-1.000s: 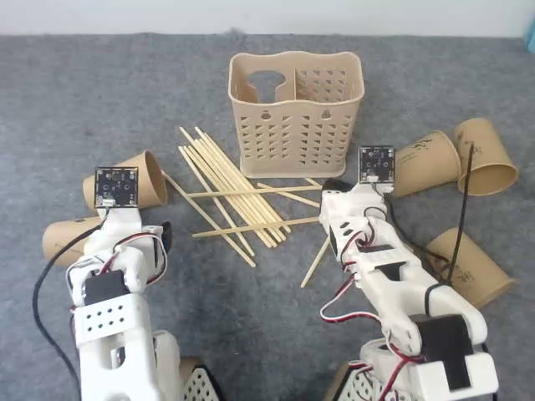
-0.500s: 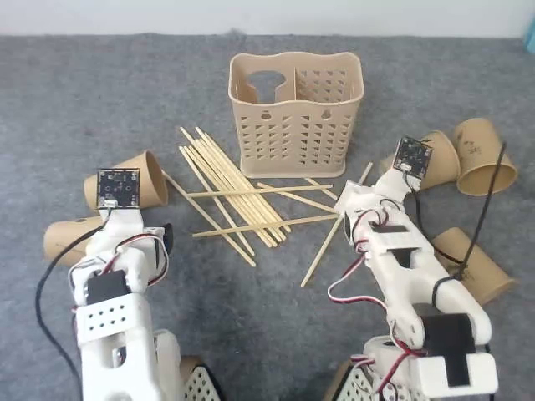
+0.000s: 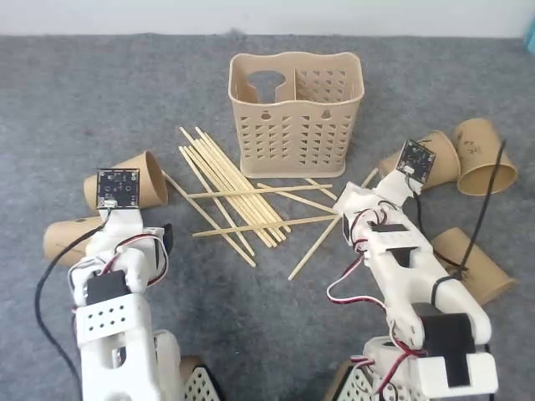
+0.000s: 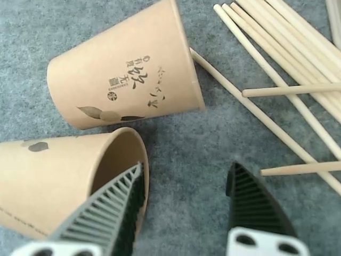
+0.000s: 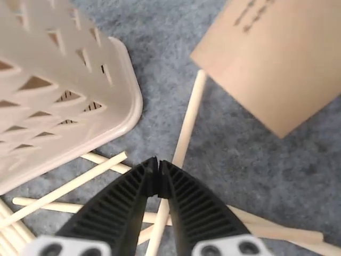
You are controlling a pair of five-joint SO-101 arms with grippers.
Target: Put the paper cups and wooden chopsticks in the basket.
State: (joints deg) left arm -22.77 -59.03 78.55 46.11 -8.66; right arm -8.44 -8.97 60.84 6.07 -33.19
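Several wooden chopsticks (image 3: 230,180) lie fanned on the grey carpet in front of the beige basket (image 3: 297,113). One loose chopstick (image 3: 313,251) slants from the basket's right corner toward me. My right gripper (image 5: 159,162) is shut above that chopstick (image 5: 189,114), which runs under its tips; it is not pinched. A paper cup (image 5: 277,58) lies just beyond. My left gripper (image 4: 186,168) is open over the carpet, one finger beside the mouth of a lying cup (image 4: 53,176), with a second cup (image 4: 128,69) past it.
Three more cups lie on the right: one (image 3: 443,159) next to the right wrist camera, one (image 3: 485,154) behind it, one (image 3: 472,267) beside the right arm. The basket's corner (image 5: 64,96) is close to the right gripper. Open carpet lies between the arms.
The right arm has swung right, from the chopstick pile to beside the basket's right corner. The loose chopstick has turned, its near end shifting left. The left arm has not moved.
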